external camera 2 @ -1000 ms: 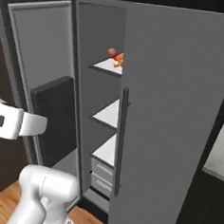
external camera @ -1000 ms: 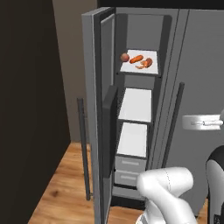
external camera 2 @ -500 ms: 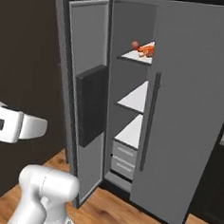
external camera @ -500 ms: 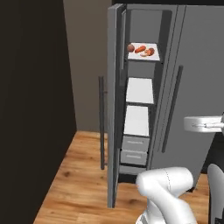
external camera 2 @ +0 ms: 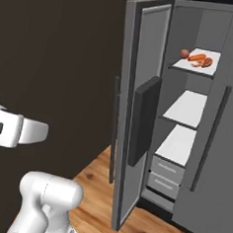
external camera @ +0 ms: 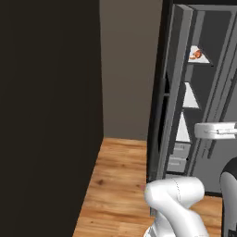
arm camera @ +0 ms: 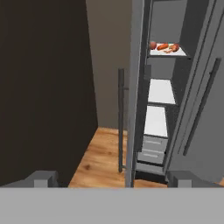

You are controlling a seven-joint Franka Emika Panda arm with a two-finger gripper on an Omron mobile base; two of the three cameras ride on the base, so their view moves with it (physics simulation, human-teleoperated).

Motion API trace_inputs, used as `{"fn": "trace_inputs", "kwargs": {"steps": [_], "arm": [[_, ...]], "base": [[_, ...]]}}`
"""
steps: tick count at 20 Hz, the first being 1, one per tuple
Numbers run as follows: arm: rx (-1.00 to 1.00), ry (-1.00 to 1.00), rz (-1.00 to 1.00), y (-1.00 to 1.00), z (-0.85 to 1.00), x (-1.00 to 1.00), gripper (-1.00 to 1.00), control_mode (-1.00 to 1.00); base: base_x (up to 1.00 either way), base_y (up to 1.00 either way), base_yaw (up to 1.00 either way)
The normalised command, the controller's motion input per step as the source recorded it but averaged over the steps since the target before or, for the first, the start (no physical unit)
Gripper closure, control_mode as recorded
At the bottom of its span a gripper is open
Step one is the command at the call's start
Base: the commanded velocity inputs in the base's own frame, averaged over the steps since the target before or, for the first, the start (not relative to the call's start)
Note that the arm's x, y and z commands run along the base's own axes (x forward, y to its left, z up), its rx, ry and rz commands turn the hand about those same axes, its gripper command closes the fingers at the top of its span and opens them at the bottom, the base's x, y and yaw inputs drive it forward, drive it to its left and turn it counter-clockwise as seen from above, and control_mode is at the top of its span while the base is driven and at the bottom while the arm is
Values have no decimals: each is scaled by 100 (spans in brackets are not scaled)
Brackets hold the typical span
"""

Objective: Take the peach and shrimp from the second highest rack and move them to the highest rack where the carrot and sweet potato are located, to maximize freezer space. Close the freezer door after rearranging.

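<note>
Hand view: end effector [arm camera: 111, 178] open, well short of freezer door [arm camera: 136, 87] edge; bare wood floor [arm camera: 103, 153] between.

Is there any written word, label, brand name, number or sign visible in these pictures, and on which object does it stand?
None: no text can be read in any view. The open grey freezer door, the dark panel on its inner side, the white shelves, the grey drawers and the dark wall all look plain, with no markings.

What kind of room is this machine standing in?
Most likely a kitchen: a tall grey fridge-freezer stands with its door open, food sits on its top shelf, and the floor is wood.
</note>
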Motion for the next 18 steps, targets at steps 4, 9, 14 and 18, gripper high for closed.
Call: {"fn": "trace_inputs", "kwargs": {"steps": [4, 9, 14, 18], "arm": [[0, 0, 0, 0, 0, 0, -100, 100], [0, 0, 0, 0, 0, 0, -100, 100], [0, 0, 0, 0, 0, 0, -100, 100], [0, 0, 0, 0, 0, 0, -100, 100]], "base": [[52, 86, -17], [56, 76, -28], [60, 59, -51], [67, 58, -54]]}}
